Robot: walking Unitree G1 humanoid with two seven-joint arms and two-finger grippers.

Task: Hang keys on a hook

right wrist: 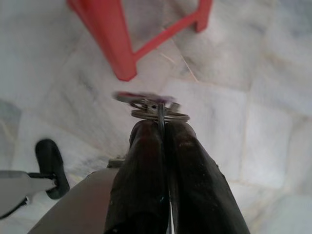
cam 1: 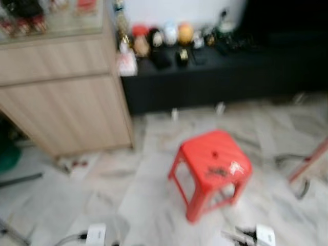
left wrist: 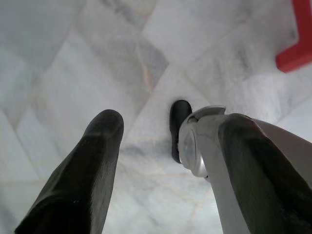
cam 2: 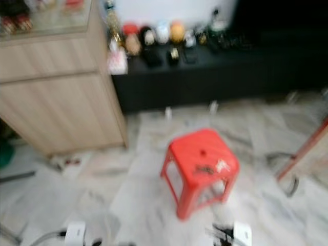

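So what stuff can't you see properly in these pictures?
- Dark and white bits on the red stool: head views, motion blur, so I cannot tell what they are.
- Figurines on the black shelf: head views, blurred and small.
- Keys: right wrist view, smeared; the right end effector covers part of the ring.
- Hook: none can be made out.
- Left end effector: open, holding nothing.

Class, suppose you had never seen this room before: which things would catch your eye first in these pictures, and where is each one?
First the bright red plastic stool on the pale marble floor, with small dark and white bits lying on its seat. Behind it, a row of colourful figurines lines a low black cabinet, beside a light wooden cabinet. In the right wrist view, the right claw is shut on a key ring above the floor; the left claw hangs open.
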